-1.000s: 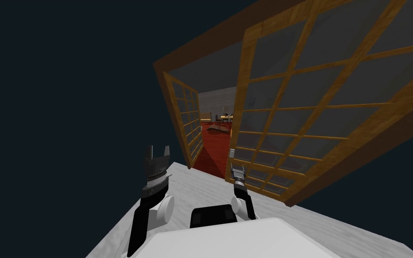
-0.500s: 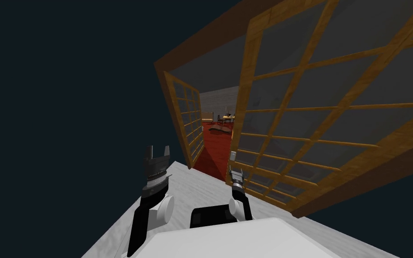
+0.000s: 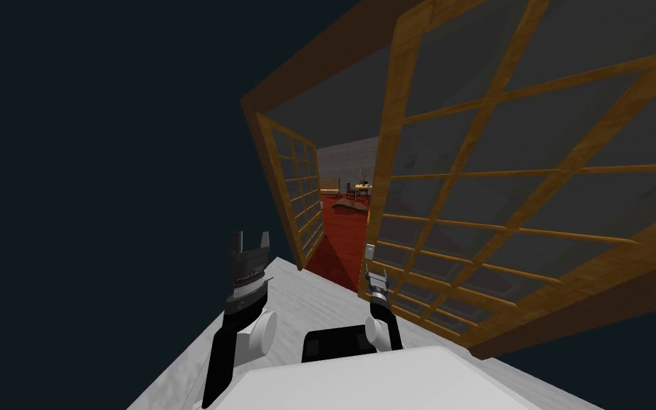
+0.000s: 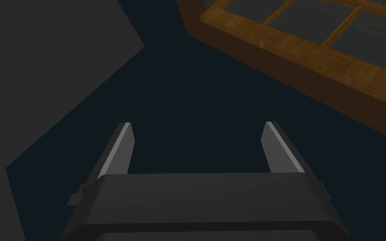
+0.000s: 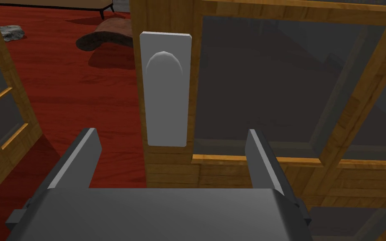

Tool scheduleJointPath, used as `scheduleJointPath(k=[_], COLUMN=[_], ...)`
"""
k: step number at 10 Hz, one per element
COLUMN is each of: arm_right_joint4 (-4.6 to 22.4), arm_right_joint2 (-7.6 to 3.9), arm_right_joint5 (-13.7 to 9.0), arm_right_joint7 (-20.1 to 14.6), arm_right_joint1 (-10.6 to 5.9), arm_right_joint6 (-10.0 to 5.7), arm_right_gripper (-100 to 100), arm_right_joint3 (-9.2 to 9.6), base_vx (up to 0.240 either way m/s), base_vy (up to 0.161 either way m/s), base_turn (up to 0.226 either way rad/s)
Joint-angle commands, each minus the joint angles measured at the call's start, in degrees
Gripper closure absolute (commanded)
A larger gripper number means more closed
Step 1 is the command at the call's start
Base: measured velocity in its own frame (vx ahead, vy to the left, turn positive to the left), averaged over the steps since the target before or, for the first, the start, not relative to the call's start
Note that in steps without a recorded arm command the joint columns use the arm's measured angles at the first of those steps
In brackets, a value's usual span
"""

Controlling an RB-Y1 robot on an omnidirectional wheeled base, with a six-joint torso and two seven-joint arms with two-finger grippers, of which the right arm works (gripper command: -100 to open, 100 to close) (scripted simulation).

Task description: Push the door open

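Observation:
A double wooden door with glass panes stands ahead. Its left leaf (image 3: pixel 298 203) is swung inward, and the big right leaf (image 3: pixel 504 185) is ajar with a gap between them. A grey handle plate (image 3: pixel 369 250) (image 5: pixel 165 88) sits on the right leaf's free edge. My right gripper (image 3: pixel 377 274) (image 5: pixel 171 132) is open, just short of that plate, with its fingers either side of the wooden stile. My left gripper (image 3: pixel 249 242) (image 4: pixel 197 125) is raised off to the left, open and empty, with the door frame (image 4: pixel 313 50) beyond it.
Through the gap lies a red floor (image 3: pixel 337 228) with a brown rug (image 5: pixel 106 35), and a table with chairs (image 3: pixel 360 188) far back. I stand on a pale grey floor (image 3: pixel 305 299). A black area surrounds the doorway on the left and right.
The whole head view has shifted a little and the right leaf now takes up more of the right side. Both grippers hold their place and stay open.

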Motion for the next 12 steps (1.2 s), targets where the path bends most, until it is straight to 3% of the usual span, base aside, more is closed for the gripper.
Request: scheduleJointPath(k=[1, 2, 4, 6, 8, 9, 10, 12], arm_right_joint4=[1.67, 1.86, 2.01, 2.21, 2.37, 1.98, 1.98, 1.98], arm_right_joint2=[-0.28, -1.74, -2.11, -1.51, 0.17, -0.38, -0.38, -0.38], arm_right_joint5=[0.04, -0.11, -0.24, -0.40, -0.53, -0.54, -0.54, -0.54], arm_right_joint7=[-0.83, -1.04, -1.22, -1.45, -1.64, -1.39, -1.39, -1.39], arm_right_joint1=[-0.78, -0.96, -1.12, -1.31, -1.47, -1.37, -1.37, -1.37], arm_right_joint6=[-0.84, -0.72, -0.62, -0.49, -0.38, -0.22, -0.22, -0.22], arm_right_gripper=[-100, -100, -100, -100, -100, -100, 100, 100], arm_right_joint3=[0.00, -0.23, -0.43, -0.68, -0.89, -0.88, -0.88, -0.88], base_vx=[0.054, 0.123, 0.176, 0.196, 0.166, 0.076, -0.018, -0.020], base_vy=[-0.011, -0.026, -0.070, -0.084, -0.063, -0.031, 0.010, 0.013], base_turn=[0.003, 0.015, 0.020, 0.017, 0.013, -0.002, 0.004, 0.008])
